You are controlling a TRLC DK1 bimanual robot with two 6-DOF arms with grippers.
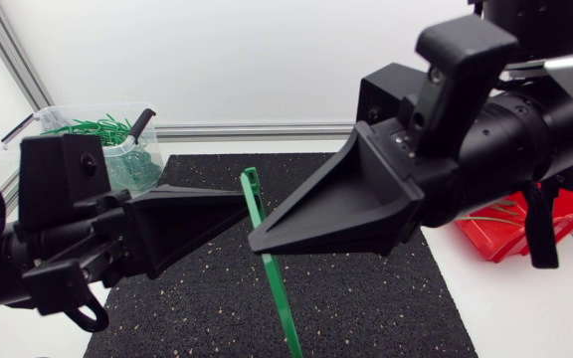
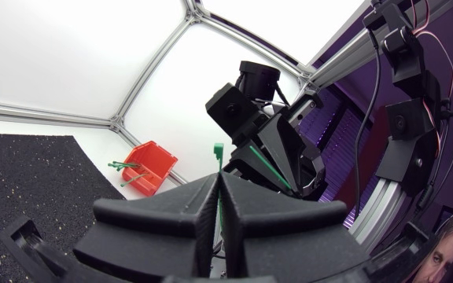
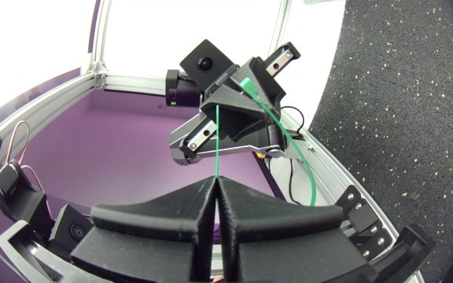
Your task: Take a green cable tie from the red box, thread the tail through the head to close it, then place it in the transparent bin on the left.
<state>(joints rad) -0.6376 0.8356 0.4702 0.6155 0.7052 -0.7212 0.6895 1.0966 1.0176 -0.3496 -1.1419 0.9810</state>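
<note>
A green cable tie point(image 1: 273, 270) stands over the black mat point(image 1: 366, 298), its head end uppermost. My left gripper point(image 1: 245, 211) comes in from the left, shut on the tie just below the head. My right gripper point(image 1: 257, 242) comes from the right and is shut on the strap near its tail end. In the left wrist view the tie's head point(image 2: 219, 151) sticks out past the closed fingers point(image 2: 187, 216). In the right wrist view the tie's free tail end sticks out past my fingers, with a loose length curving away.
The transparent bin point(image 1: 127, 164), holding several green ties, stands at the back left. The red box point(image 1: 555, 214) with more green ties sits at the right, partly behind my right arm. The red box point(image 2: 149, 161) also shows in the left wrist view.
</note>
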